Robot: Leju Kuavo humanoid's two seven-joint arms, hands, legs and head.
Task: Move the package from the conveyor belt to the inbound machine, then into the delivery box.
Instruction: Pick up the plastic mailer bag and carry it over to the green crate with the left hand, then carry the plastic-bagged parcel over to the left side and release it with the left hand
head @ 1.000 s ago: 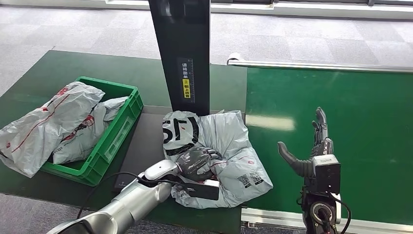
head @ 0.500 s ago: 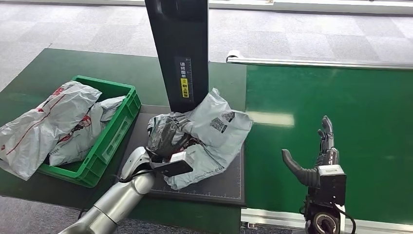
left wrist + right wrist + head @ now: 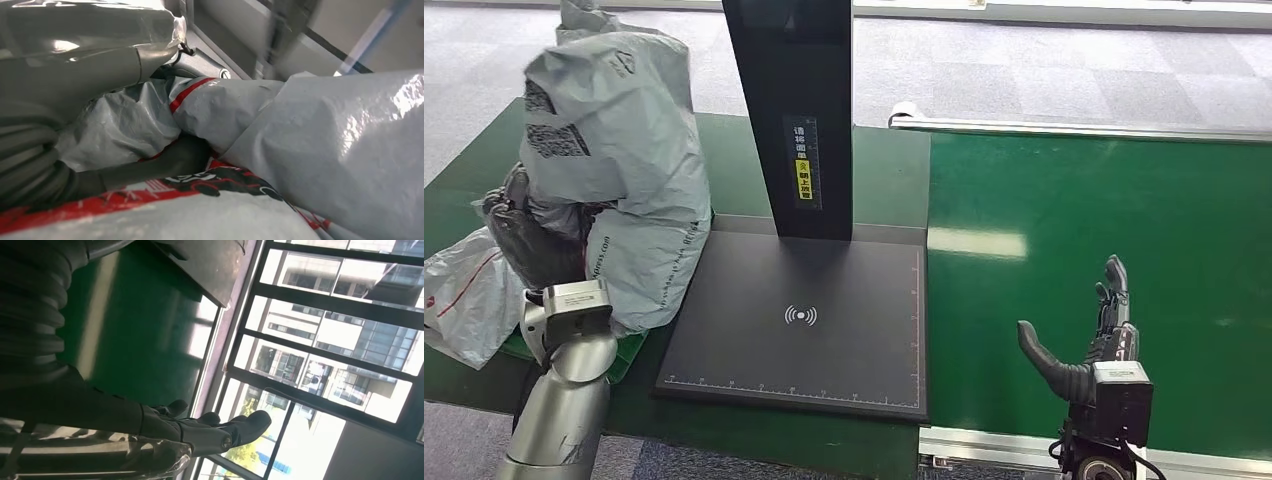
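Observation:
A large grey plastic package (image 3: 619, 170) with a barcode label hangs in the air over the green crate at the left, and my left hand (image 3: 529, 235) grips its lower left side. In the left wrist view the dark fingers (image 3: 165, 162) press into the crumpled grey and red film of the package (image 3: 320, 150). The black scanning pad (image 3: 799, 320) of the inbound machine lies bare, with its dark post (image 3: 794, 110) standing behind it. My right hand (image 3: 1089, 335) stands upright over the green conveyor belt (image 3: 1104, 220), fingers straight, thumb apart, holding nothing.
Another grey package with red print (image 3: 464, 295) lies at the left by the crate, whose green edge (image 3: 629, 348) peeks out below the held package. The belt's metal rail (image 3: 1024, 445) runs along the near edge. Grey carpet floor lies beyond the table.
My left hand has lifted the package off the scanning pad and swung it left and up over the crate. The right hand has barely moved.

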